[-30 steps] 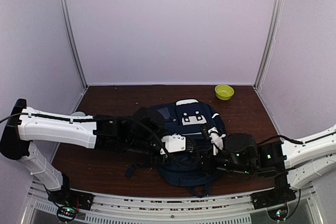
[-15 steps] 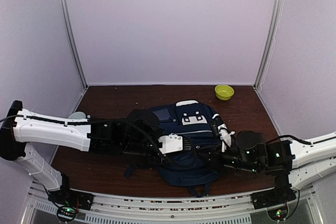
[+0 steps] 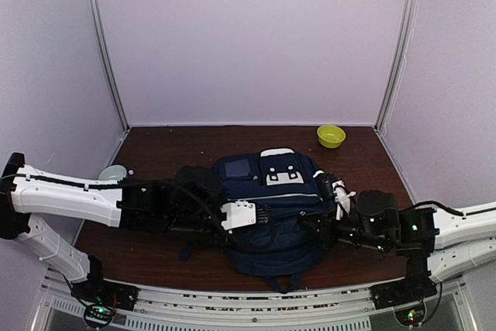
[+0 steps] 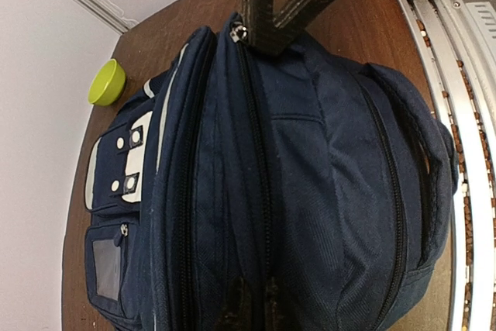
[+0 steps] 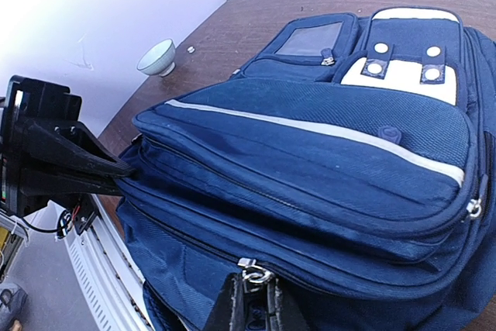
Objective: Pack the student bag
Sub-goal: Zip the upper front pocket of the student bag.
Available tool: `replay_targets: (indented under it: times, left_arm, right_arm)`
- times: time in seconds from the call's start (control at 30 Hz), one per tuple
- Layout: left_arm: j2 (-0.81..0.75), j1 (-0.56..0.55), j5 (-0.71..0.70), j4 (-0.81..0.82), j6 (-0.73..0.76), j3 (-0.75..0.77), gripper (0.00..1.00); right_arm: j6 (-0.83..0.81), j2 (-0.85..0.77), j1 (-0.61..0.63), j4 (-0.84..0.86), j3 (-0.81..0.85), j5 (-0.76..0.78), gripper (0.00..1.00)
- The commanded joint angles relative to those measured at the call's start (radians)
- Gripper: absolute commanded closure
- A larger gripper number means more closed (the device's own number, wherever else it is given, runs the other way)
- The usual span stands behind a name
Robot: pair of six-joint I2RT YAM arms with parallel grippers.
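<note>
Away from the student bag (image 3: 279,191) sit green bowl (image 3: 331,136) and pale cup (image 3: 113,172)

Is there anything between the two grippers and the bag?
Nothing visible does. The left gripper is shut on the fabric of the bag, and the right gripper is shut on its zipper pull.

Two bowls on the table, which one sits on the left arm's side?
The pale whitish bowl, just behind the left arm. The yellow-green bowl sits far right at the back.
</note>
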Motion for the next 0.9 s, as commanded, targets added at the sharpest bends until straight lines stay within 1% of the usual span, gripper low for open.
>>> replay_targets:
  times: [0.0, 0.3, 0.43, 0.53, 0.6, 0.7, 0.77, 0.87]
  left_arm:
    - [-0.055, 0.019, -0.043, -0.060, -0.027, -0.034, 1.00]
    - [-0.080, 0.025, -0.047, -0.054, -0.077, -0.062, 1.00]
    - [-0.049, 0.024, -0.036, -0.029, -0.097, -0.054, 1.00]
    - [-0.018, 0.031, -0.038, 0.015, -0.100, -0.042, 1.00]
    - [0.005, 0.049, -0.030, 0.041, -0.099, -0.030, 1.00]
    - [0.050, 0.096, -0.016, 0.067, -0.098, -0.005, 1.00]
    - [0.083, 0.124, -0.044, 0.056, -0.095, 0.021, 1.00]
    - [0.122, 0.153, -0.087, 0.059, -0.093, 0.045, 1.00]
  right_arm:
    - [0.003, -0.044, -0.048, 0.006, -0.014, 0.080, 1.00]
    - [-0.009, -0.060, -0.070, -0.010, -0.028, 0.062, 1.00]
    - [-0.010, -0.106, -0.070, -0.044, -0.026, 0.056, 1.00]
    - [-0.001, -0.169, -0.069, -0.112, -0.017, 0.050, 1.00]
    - [0.004, -0.211, -0.069, -0.165, -0.009, 0.038, 1.00]
    - [0.016, -0.265, -0.070, -0.202, -0.005, 0.001, 1.00]
    - [0.036, -0.285, -0.068, -0.194, -0.012, -0.038, 1.00]
    - [0.061, -0.285, -0.063, -0.122, -0.035, -0.110, 1.00]
